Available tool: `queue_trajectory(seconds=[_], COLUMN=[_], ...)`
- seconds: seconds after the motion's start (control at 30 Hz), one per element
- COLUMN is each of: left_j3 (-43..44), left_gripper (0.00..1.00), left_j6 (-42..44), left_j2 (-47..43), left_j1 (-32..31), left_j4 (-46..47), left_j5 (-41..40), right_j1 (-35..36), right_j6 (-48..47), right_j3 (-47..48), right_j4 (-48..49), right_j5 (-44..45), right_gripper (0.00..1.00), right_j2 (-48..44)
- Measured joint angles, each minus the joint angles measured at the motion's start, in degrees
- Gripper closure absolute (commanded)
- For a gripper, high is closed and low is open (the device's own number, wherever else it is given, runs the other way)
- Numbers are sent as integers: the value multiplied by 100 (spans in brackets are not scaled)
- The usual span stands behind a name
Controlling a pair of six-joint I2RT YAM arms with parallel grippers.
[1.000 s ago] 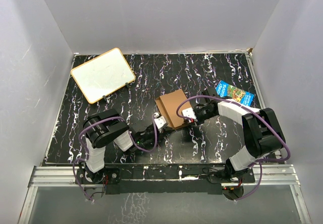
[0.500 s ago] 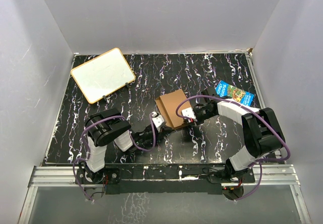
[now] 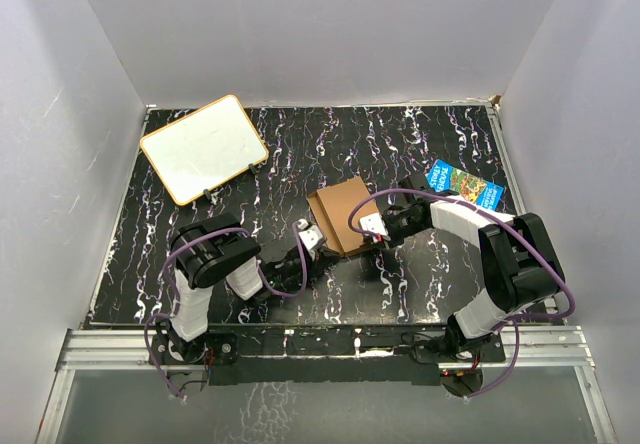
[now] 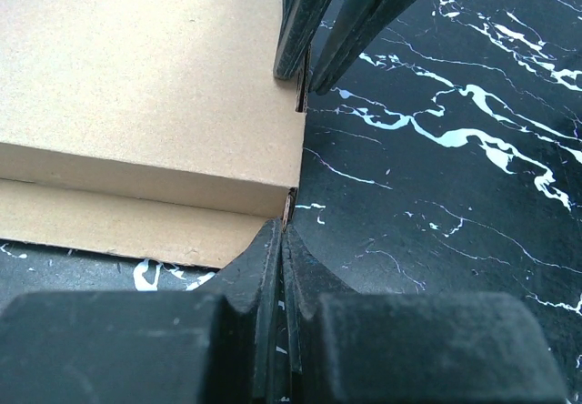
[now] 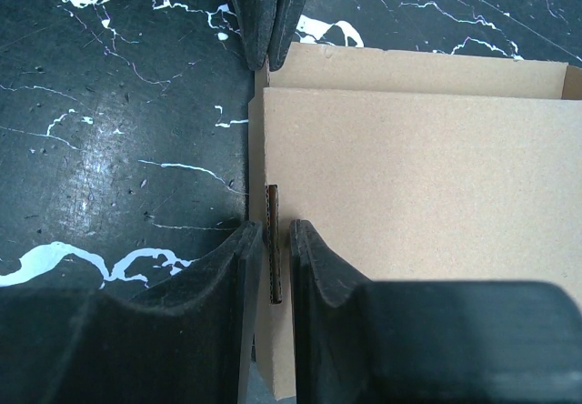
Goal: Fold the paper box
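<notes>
- The paper box (image 3: 343, 214) lies mid-table on the black marbled table (image 3: 420, 144), between the two grippers. The wrist views show it partly folded, with a top panel over a lower layer.
- The right gripper (image 5: 276, 233) pinches a thin upright strip of cardboard on the box's side edge. Its jaws stand almost together with the strip between them.
- The left gripper (image 4: 282, 231) has its fingers pressed together, tips at the box corner at the other end of that same edge. A sliver of cardboard meets the tips, but this angle doesn't show whether it's caught between them.
- The step in hand looks like closing or tucking the side flap along this edge.
- To do it well, the right gripper should hold the pinch firm and close to the crease, and swing the strip along its crease rather than across it.
- The left gripper works best as a brace, with its closed tips pressing the corner down so the box neither slides nor lifts.
- Both ends of the edge need to move together, since an uneven pull would likely skew the panel.
- The move should go slowly, because thin card buckles or tears easily.
- The white board (image 3: 204, 149) and the blue box (image 3: 464, 186) sit well apart and aren't in the way.
</notes>
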Motion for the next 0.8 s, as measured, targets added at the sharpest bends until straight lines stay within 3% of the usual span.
queue_trajectory(seconds=[0.47, 0.8], left_j3=[31, 518], left_gripper=[100, 100], left_j6=[-83, -83], left_j2=[-33, -658], left_j1=[0, 22], left_j4=[-87, -1602], left_j5=[7, 107], right_j1=[33, 46], right_j6=[4, 24], right_j3=[20, 46], right_j4=[0, 2], right_j5=[22, 92], right_gripper=[77, 77], right_j2=[4, 11])
